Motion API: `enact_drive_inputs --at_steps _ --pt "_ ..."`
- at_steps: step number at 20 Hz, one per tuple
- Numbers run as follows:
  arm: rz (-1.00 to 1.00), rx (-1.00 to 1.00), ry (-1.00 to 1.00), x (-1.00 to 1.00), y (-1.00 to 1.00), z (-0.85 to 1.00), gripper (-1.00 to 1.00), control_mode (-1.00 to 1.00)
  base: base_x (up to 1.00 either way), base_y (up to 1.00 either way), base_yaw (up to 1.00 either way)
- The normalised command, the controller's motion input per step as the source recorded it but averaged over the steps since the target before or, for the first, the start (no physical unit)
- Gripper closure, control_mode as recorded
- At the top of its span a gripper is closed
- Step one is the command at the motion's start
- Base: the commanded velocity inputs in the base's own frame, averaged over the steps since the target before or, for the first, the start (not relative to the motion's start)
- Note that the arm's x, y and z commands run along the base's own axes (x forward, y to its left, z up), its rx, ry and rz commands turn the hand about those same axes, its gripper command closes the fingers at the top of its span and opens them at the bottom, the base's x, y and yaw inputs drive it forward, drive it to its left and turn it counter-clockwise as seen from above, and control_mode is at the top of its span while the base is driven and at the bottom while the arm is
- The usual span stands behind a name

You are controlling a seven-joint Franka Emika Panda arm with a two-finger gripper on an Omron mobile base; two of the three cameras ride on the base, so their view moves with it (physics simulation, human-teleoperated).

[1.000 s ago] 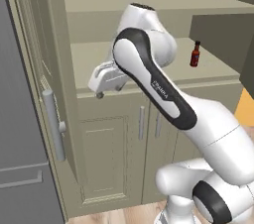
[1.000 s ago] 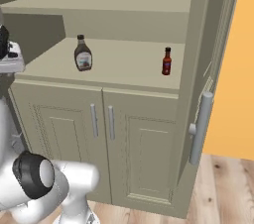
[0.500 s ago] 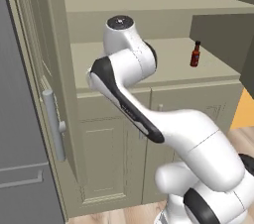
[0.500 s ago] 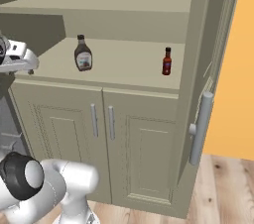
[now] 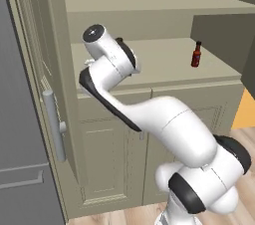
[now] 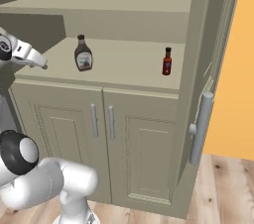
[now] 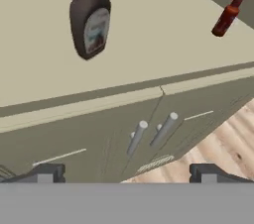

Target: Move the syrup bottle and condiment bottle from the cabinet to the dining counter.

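The syrup bottle (image 6: 83,54), dark brown with a pale label, stands on the cabinet shelf (image 6: 124,77) toward its left. The condiment bottle (image 6: 167,62), small and red with a black cap, stands further right on the same shelf (image 5: 164,72). My gripper (image 6: 41,64) hovers at the shelf's left front corner, a short way from the syrup bottle. In the hand view the gripper (image 7: 126,173) is open and empty. There the syrup bottle (image 7: 89,22) lies ahead, with the condiment bottle (image 7: 228,15) off to the right. In the left base view the condiment bottle (image 5: 197,55) shows and my arm hides the syrup bottle. The dining counter is out of view.
The cabinet's tall doors stand open, with bar handles at left (image 5: 52,124) and at right (image 6: 201,129). Below the shelf are two shut doors with silver handles (image 6: 101,121). A grey fridge (image 5: 20,144) stands to the left. The floor (image 6: 223,193) is wooden.
The arm has swung round and carried the hand from in front of the cabinet up to the shelf's left front corner, nearer the syrup bottle. The jaws stayed open; both bottles stayed put.
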Motion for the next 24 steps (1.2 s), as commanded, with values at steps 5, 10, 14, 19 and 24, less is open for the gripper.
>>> enact_drive_inputs --at_steps 5,10,14,19,24 --pt "-0.36 0.0 -0.05 0.53 -0.25 0.0 -1.0 -1.0 0.0 0.0 0.0" --pt "-0.22 0.0 -0.04 0.48 -0.23 0.0 -1.0 -1.0 0.0 0.0 0.0" --pt "-0.1 0.0 -0.04 0.41 -0.09 0.0 -1.0 -1.0 0.0 0.0 0.0" --pt "-0.01 0.0 -0.11 0.16 -0.04 -0.04 -1.0 -1.0 0.0 0.0 0.0" --pt "0.02 0.01 -0.16 0.15 -0.06 -0.1 -1.0 -1.0 0.0 0.0 0.0"
